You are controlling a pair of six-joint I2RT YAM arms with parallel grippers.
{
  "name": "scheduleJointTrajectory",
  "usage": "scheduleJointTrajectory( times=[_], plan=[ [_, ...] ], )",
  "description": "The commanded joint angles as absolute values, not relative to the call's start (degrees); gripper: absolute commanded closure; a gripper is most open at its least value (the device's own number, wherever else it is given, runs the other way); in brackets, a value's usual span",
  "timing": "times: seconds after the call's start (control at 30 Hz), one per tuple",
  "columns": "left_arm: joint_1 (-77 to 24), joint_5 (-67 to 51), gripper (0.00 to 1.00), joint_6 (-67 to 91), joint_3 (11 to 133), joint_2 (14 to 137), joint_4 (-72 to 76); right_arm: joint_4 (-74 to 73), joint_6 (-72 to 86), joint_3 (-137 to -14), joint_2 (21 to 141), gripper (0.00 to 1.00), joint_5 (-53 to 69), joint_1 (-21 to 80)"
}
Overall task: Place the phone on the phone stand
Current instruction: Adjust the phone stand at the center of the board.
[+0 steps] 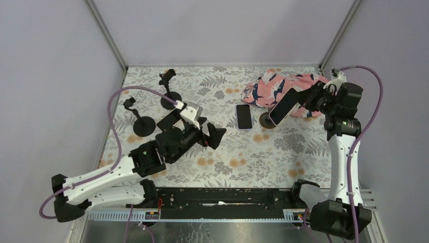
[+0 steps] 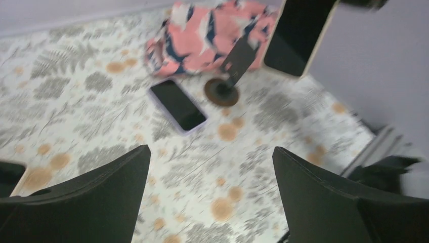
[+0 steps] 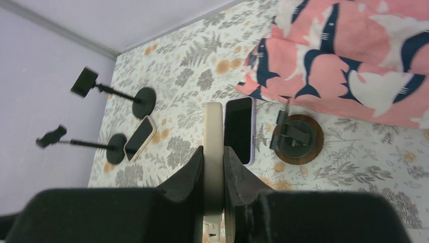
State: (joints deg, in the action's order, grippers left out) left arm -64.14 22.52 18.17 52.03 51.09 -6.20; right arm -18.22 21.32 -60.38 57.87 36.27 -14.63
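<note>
Top external: the right pincer (image 1: 305, 97) is clamped on a phone (image 1: 283, 105), held tilted off the worktop (image 1: 227, 157) just beside the stand (image 1: 265, 120) near a cloth (image 1: 283, 86), while the left pincer (image 1: 202, 129) gapes wide, holding nothing. Left wrist: its fingers (image 2: 101, 197) stand far apart, and a second phone (image 2: 178, 105) lies flat next to the stand. Right wrist: the held phone shows edge-on, pinched between both fingers, with the stand to its right

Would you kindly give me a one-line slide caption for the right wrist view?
Right gripper, jaws shut on a cream-cased phone, near the round-based stand; a second phone lies flat beside it.
</note>
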Motion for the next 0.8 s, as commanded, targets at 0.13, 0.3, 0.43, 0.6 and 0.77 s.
scheduleJointTrajectory(
  times=[0.13, 0.3, 0.43, 0.6, 0.77],
  plan=[
    [-63.88, 29.01, 0.01, 19.32, 42.63, 54.44, -5.12, -12.0, 29.49, -61.38, 59.78, 1.0, 24.31, -11.31],
    [-63.88, 22.1, 0.01, 28.0, 36.41, 54.02, 2.57, -9.07, 27.72, -60.55, 62.41, 1.0, 19.29, -8.83],
    [-63.83, 16.28, 0.01, 36.64, 31.01, 55.46, 15.45, -7.2, 26.19, -59.91, 63.31, 1.0, 15.18, -6.2],
    [-63.88, 14.7, 0.01, 41.29, 31.73, 61.16, 21.46, -5.11, 22.69, -57.99, 63.63, 1.0, 10.54, -1.88],
    [-63.89, 12.24, 0.01, 40.79, 35.46, 66.41, 19.3, -4.01, 19.45, -55.45, 62.11, 1.0, 8.15, -0.32]
  ],
)
